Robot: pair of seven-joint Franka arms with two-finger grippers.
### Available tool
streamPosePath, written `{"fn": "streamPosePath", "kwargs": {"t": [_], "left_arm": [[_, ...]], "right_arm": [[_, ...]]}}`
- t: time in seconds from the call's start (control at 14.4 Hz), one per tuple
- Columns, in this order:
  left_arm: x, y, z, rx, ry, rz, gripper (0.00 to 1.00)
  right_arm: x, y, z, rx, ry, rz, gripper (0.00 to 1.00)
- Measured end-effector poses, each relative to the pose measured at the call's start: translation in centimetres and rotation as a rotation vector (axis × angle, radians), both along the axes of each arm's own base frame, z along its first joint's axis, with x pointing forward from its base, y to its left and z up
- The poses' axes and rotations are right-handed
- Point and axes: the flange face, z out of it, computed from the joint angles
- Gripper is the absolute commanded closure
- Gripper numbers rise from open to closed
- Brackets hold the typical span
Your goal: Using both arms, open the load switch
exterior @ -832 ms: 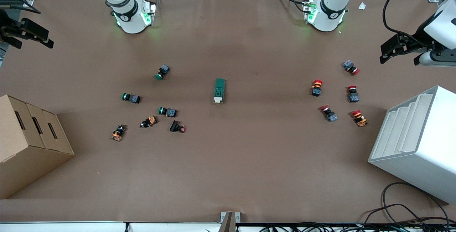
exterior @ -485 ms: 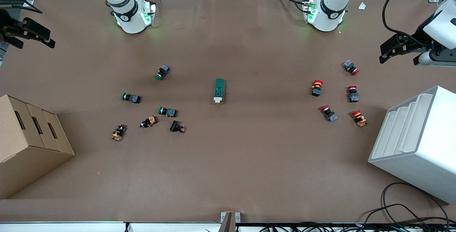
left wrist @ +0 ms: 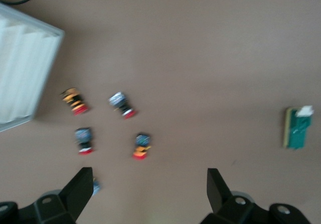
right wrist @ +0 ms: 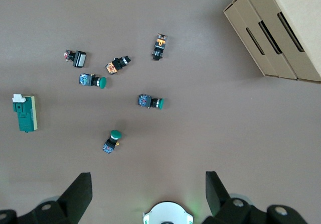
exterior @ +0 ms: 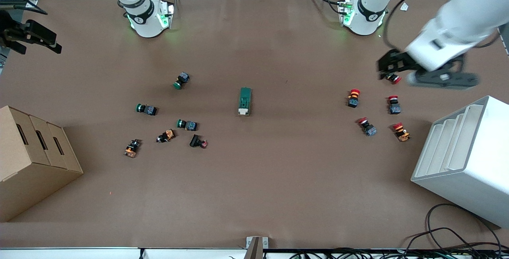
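Observation:
The load switch [exterior: 245,101], a dark-green block with a white lever tab at its end nearer the front camera, lies flat in the middle of the table. It also shows in the left wrist view [left wrist: 297,128] and the right wrist view [right wrist: 24,113]. My left gripper [exterior: 385,68] hangs open and empty over the red-capped buttons toward the left arm's end, well apart from the switch; its jaws [left wrist: 149,176] stand wide. My right gripper [exterior: 39,46] waits open and empty [right wrist: 148,179] at the right arm's end of the table, high above it.
Several red-capped push buttons [exterior: 354,97] lie toward the left arm's end. Several green-capped and orange ones [exterior: 187,124] lie toward the right arm's end. A cardboard box [exterior: 35,159] and a white stepped bin [exterior: 465,159] stand at the table's two ends.
The left arm has swung in from the table's edge toward the middle and now hangs over the red-capped buttons. The right gripper has barely shifted. The switch has not moved.

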Motion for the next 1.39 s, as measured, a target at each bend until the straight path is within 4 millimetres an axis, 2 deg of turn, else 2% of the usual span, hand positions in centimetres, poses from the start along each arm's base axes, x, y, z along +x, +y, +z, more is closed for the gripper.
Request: {"fn": "streamPosePath", "kwargs": {"t": [0.14,0.35,0.55,0.83,0.97,1.11,1.25,1.39], "left_arm": [[0.4,-4.0,-2.0,-0.025,-0.017,0.002,0.00],[0.5,-7.9,-3.3,-0.050,-0.053,0.015,0.00],[-1.2,-13.6,-5.3,0.007,-0.096,0.109,0.00],[-5.5,-23.3,-10.4,0.051,-0.136,0.227,0.00],[-8.3,-27.4,-13.6,0.100,-0.159,0.282,0.00],[-11.1,-30.5,-16.8,0.138,-0.180,0.366,0.00],[-13.6,-33.3,-19.8,0.144,-0.201,0.451,0.00],[-16.3,-36.1,-23.2,0.147,-0.250,0.519,0.00]], "right_arm": [[0.0,0.0,0.1,0.000,-0.002,0.000,0.00],[0.1,-0.2,-0.1,0.000,0.002,-0.003,0.00],[1.1,-0.2,-1.6,0.000,0.029,-0.003,0.00],[3.6,-0.4,-5.7,0.001,0.098,-0.008,0.00],[5.4,-0.7,-9.2,0.001,0.157,-0.012,0.00],[7.4,-0.7,-12.8,0.001,0.190,-0.013,0.00],[8.4,0.3,-14.3,0.010,0.196,-0.010,0.00],[8.6,2.5,-14.5,0.057,0.201,-0.083,0.00]]}}
